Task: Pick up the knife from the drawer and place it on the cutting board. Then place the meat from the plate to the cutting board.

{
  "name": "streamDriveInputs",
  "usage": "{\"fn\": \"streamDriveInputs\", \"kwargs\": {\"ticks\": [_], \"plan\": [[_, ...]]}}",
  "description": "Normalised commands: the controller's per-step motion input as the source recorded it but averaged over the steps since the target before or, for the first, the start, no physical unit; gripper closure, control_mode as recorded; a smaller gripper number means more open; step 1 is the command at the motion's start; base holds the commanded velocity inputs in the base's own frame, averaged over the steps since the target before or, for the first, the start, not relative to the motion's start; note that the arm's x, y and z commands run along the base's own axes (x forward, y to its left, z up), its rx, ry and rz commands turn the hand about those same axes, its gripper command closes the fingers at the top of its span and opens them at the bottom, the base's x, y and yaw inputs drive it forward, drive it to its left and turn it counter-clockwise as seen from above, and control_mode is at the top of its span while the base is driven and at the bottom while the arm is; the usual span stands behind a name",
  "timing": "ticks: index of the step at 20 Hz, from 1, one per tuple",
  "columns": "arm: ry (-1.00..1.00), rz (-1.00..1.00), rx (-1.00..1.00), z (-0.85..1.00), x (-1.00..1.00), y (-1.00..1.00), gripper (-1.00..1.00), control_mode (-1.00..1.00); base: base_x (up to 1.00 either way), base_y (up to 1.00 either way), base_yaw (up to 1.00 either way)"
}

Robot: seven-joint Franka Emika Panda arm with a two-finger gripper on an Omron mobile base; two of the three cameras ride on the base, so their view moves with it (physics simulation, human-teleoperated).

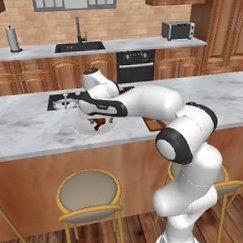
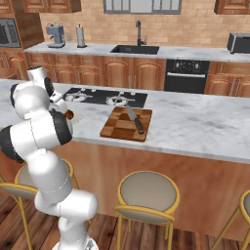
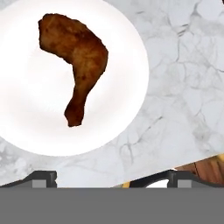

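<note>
The arm reaches low over the plate (image 3: 127, 52), end effector (image 3: 109, 177) spread wide above the meat (image 3: 76, 57); the knife (image 2: 135, 118) lies on the cutting board (image 2: 117, 128).

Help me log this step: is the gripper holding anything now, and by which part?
Nothing is held. The gripper is open above the plate, the meat lies untouched on it, and the knife already rests on the cutting board.
</note>
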Motion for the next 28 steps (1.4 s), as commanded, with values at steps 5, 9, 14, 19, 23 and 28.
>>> {"fn": "streamDriveInputs", "kwargs": {"ticks": [5,9,14,19,23,28], "plan": [[0.01,-0.09,0.00,0.00,0.01,0.02,-1.00,-1.00,0.00,0.00,0.00],[0.03,-0.12,0.00,-0.04,0.00,0.00,-1.00,-1.00,0.00,0.00,0.00],[0.01,-0.08,0.00,-0.12,0.00,0.00,-1.00,-1.00,0.00,0.00,0.00],[0.00,0.00,0.00,-0.05,0.05,0.00,-1.00,-1.00,0.00,0.00,0.00],[0.00,0.00,0.00,-0.04,0.11,0.00,-1.00,-1.00,0.00,0.00,0.00],[0.00,0.00,0.00,-0.02,0.23,-0.01,-1.00,-1.00,0.00,0.00,0.00]]}}
